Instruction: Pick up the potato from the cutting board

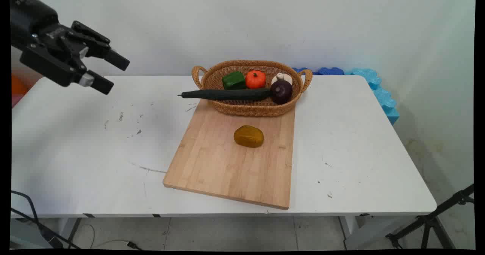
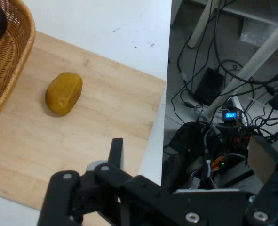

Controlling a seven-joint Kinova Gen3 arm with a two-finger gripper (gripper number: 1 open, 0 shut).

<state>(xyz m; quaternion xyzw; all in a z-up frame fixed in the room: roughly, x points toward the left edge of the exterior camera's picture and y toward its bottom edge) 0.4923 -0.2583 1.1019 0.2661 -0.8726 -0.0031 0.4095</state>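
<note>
Potato [image 1: 248, 136], the yellowish-brown lump, lies alone on the wooden cutting board [image 1: 212, 164], near the board's far end and just short of the wicker basket [image 1: 227, 109] that sits on that end. From the board's middle, the potato is toward twelve o'clock. Inside the basket I can see a green pepper [image 1: 233, 80], a small orange pumpkin [image 1: 255, 79], a purple onion [image 1: 281, 91] and a pale bulb [image 1: 281, 77] half hidden behind the onion; a long dark cucumber [image 1: 225, 94] pokes out over the rim toward nine o'clock. The gripper [image 1: 112, 73] hangs in the air well off at ten o'clock from the board, fingers spread apart and empty. In the hand view both fingers show; the basket is cut off at the edge.
</note>
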